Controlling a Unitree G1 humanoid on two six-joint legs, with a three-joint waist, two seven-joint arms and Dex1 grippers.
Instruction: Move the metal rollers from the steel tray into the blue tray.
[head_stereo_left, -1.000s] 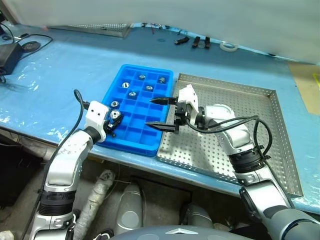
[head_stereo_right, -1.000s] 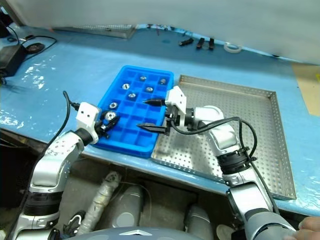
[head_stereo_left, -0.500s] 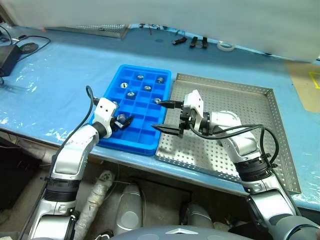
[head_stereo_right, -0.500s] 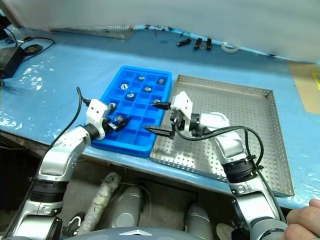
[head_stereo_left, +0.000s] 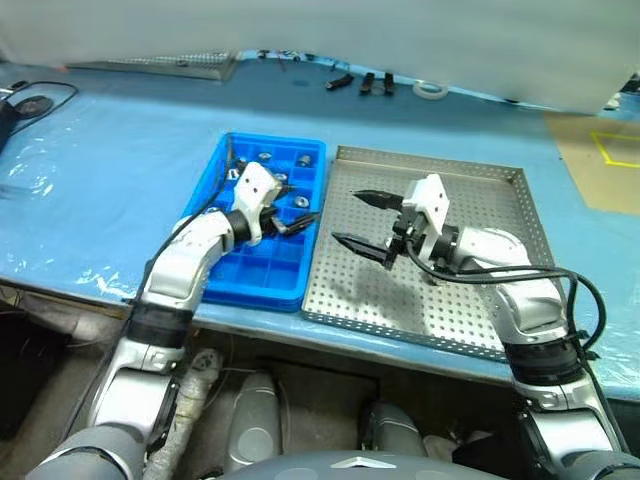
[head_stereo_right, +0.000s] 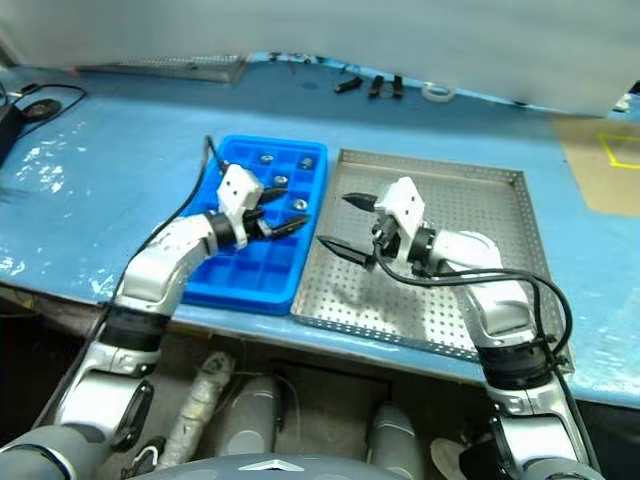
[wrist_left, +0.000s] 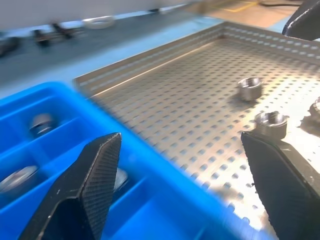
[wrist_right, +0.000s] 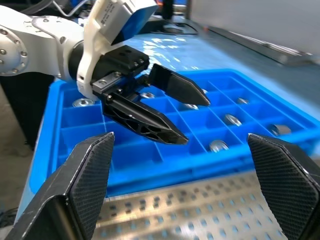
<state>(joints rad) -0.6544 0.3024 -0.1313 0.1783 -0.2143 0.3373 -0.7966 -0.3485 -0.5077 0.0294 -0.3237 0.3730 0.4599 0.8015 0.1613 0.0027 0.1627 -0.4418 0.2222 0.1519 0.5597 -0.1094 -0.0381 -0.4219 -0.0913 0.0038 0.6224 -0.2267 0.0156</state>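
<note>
Rollers (wrist_left: 270, 122) sitting loose on steel tray (head_stereo_left: 480, 200), others already slotted in blue tray (head_stereo_left: 225, 170) compartments. Left gripper (head_stereo_left: 298, 222) hovering over blue tray's near-steel edge, jaws apart, empty, likely heading for next pick. Right gripper (head_stereo_left: 362, 220) over steel tray, jaws wide, empty.

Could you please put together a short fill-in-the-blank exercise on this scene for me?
1. The left gripper hovers with open jaws over the ____ tray.
2. The right gripper hangs open over the perforated ____ tray.
3. The metal rollers left to move lie in the ____ tray.
4. Both trays rest on a ____ table cover.

Missing words: blue; steel; steel; blue
</note>
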